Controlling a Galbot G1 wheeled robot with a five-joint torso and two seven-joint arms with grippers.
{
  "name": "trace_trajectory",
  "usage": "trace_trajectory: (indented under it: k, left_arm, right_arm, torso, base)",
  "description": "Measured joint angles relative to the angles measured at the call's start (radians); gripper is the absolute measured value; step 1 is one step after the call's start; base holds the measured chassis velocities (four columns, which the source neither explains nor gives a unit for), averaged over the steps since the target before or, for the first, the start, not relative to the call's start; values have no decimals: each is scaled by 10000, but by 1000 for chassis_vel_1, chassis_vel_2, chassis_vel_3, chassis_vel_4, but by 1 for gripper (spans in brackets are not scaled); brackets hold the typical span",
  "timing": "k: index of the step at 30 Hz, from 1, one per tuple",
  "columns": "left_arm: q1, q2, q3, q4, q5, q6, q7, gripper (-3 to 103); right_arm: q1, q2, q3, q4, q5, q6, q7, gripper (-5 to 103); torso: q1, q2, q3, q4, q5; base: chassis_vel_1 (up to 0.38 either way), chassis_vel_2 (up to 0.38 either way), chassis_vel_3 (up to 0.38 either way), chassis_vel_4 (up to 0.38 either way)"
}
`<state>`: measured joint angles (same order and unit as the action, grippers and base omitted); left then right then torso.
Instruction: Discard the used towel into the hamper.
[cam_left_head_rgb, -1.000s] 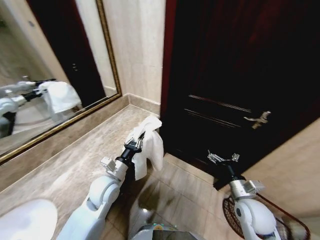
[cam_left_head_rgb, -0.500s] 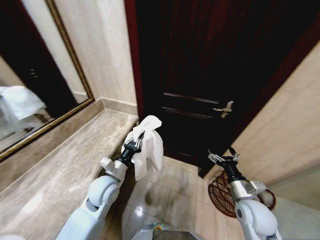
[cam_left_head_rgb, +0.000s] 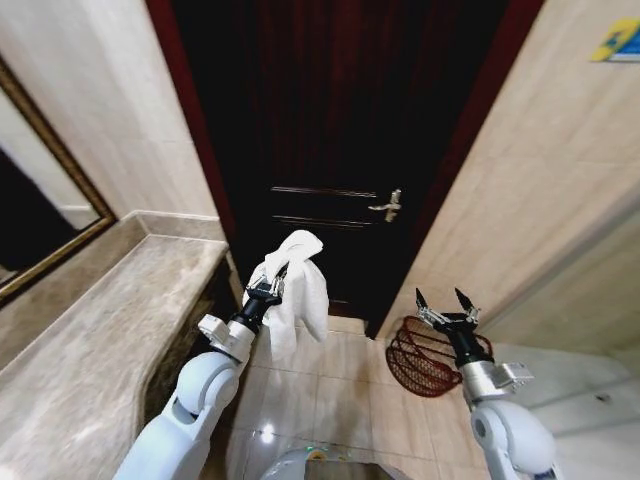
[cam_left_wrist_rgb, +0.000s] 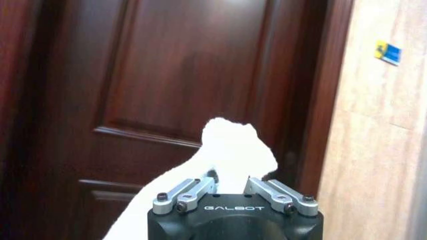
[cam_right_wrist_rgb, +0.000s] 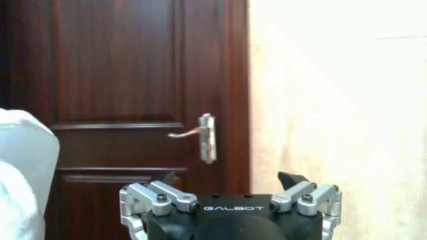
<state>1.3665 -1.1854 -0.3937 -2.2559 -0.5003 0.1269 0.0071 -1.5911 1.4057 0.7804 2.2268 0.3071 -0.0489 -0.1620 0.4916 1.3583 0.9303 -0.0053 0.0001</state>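
My left gripper (cam_left_head_rgb: 272, 287) is shut on a white towel (cam_left_head_rgb: 298, 285) that hangs in folds off its fingers, held in the air beyond the counter's end. The left wrist view shows the towel (cam_left_wrist_rgb: 227, 155) bunched over that gripper (cam_left_wrist_rgb: 231, 182) before the dark door. The hamper (cam_left_head_rgb: 420, 356), a dark red-brown openwork basket, stands on the floor by the wall to the right of the door. My right gripper (cam_left_head_rgb: 444, 303) hangs open and empty in the air, well above the hamper. In the right wrist view the right gripper (cam_right_wrist_rgb: 227, 180) has its fingers spread, and the towel (cam_right_wrist_rgb: 23, 170) shows at the edge.
A dark wooden door (cam_left_head_rgb: 330, 150) with a metal handle (cam_left_head_rgb: 388, 207) stands ahead. A beige marble counter (cam_left_head_rgb: 90, 330) runs along the left under a framed mirror (cam_left_head_rgb: 40, 210). Beige tiled wall (cam_left_head_rgb: 520, 180) rises on the right, and glossy floor tiles (cam_left_head_rgb: 330, 400) lie below.
The whole view has swung to the right: counter and mirror slid left, the door came to the centre and the hamper came into fuller view. Both arms hold their pose, towel still gripped.
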Motion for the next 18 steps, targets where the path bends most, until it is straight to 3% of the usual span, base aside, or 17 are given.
trace_trajectory:
  k: [18]
  left_arm:
    - [-3, -46, 8, 12, 18, -31, 29, 9]
  right_arm:
    - [-28, 14, 44, -31, -49, 228, -4, 100]
  torso:
    - [0, 0, 0, 0, -1]
  base:
    - [-102, -97, -104, -100]
